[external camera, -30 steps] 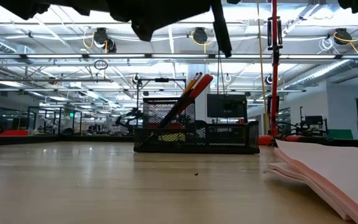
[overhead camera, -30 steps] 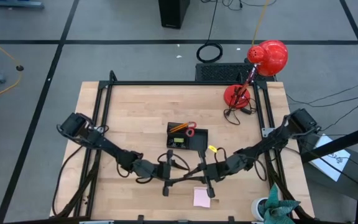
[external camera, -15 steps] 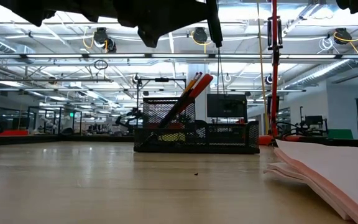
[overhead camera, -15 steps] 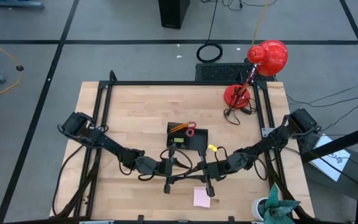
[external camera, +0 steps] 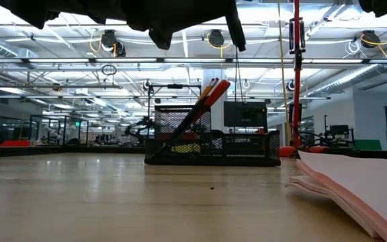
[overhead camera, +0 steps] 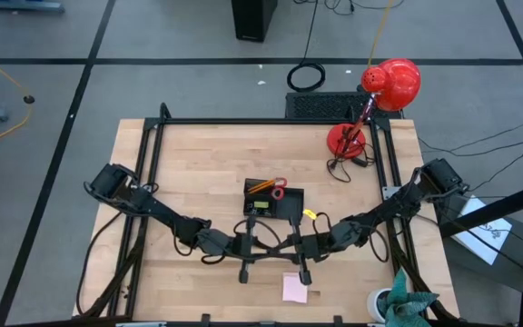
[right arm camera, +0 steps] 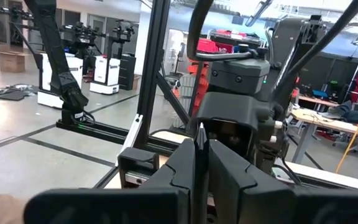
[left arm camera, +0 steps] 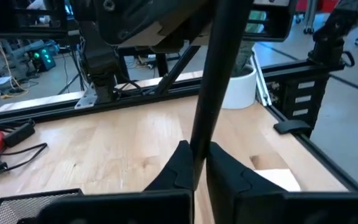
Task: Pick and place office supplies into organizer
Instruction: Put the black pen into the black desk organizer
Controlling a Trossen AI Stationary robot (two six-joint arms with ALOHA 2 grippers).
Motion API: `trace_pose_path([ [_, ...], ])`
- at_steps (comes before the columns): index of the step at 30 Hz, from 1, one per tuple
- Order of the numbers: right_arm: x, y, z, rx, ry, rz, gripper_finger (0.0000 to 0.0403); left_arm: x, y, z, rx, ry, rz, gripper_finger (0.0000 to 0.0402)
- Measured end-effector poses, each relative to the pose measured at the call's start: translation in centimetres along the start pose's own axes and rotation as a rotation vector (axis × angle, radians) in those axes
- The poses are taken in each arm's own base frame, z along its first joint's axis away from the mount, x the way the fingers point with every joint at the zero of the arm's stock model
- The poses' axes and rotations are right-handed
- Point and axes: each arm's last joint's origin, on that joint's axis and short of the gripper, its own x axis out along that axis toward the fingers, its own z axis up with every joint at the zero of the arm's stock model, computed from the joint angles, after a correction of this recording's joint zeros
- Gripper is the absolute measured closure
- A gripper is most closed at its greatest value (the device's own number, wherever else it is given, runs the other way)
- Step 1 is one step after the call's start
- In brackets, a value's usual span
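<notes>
Above the table's near middle, in front of the black organizer (overhead camera: 273,204), my left gripper (overhead camera: 258,243) and my right gripper (overhead camera: 298,247) face each other. Both are shut on one dark pen (left arm camera: 211,81) that runs between them, clear of the table. In the low view the pen (external camera: 234,30) slants down from the arms overhead. The organizer (external camera: 210,144) stands on the wood with orange pencils (external camera: 207,91) and red-handled scissors (overhead camera: 278,192) leaning in it. A pale pink sticky-note pad (overhead camera: 294,288) lies near the front edge. A tiny yellow tag sits on my right arm by its gripper. My left gripper pinches the pen's shaft (left arm camera: 196,149) between its two fingers, and the long rest of the pen runs on toward my right gripper. The pen is lifted clear of the table. My right gripper pinches the pen between its two fingers; a short thin end (right arm camera: 199,132) sticks out past them toward my left arm.
A red desk lamp (overhead camera: 384,91) with its cable stands at the far right corner. A white pot with a plant (overhead camera: 398,304) sits at the near right corner. The black table frame (overhead camera: 152,163) runs along the table's sides. Bare wood lies left of the organizer.
My left gripper has moved a little toward the table's right, up to my right gripper, and has closed on the pen. In the low view the pen's lower end has risen slightly.
</notes>
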Motion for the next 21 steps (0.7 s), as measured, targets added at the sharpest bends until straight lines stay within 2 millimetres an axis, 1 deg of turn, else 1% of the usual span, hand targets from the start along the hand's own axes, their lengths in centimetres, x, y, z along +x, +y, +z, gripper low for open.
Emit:
trace_pose_path([
  [2,0.0,0.0,-0.1,0.001,0.012,0.003,0.038,0.0,-0.1,-0.1,0.007,0.009,-0.002,0.0388],
  [7,0.0,0.1,-0.3,-0.005,0.028,0.009,0.038,-0.1,-0.2,-0.2,0.013,0.026,-0.007,0.0367],
  [11,0.0,0.1,-0.5,-0.023,0.045,0.012,0.0377,-0.1,-0.2,-0.3,0.015,0.033,-0.007,0.0382],
  [14,0.0,0.1,-0.6,-0.068,0.066,0.017,0.0363,-0.1,-0.3,-0.4,0.01,0.04,-0.007,0.0394],
  [19,-0.1,0.3,-1.4,-0.126,0.133,0.036,0.0324,-0.1,-0.3,-0.4,0.003,0.041,-0.008,0.0383],
  [21,-0.1,0.4,-1.5,-0.14,0.15,0.04,0.0308,-0.1,-0.4,-0.5,0.007,0.051,-0.011,0.0384],
])
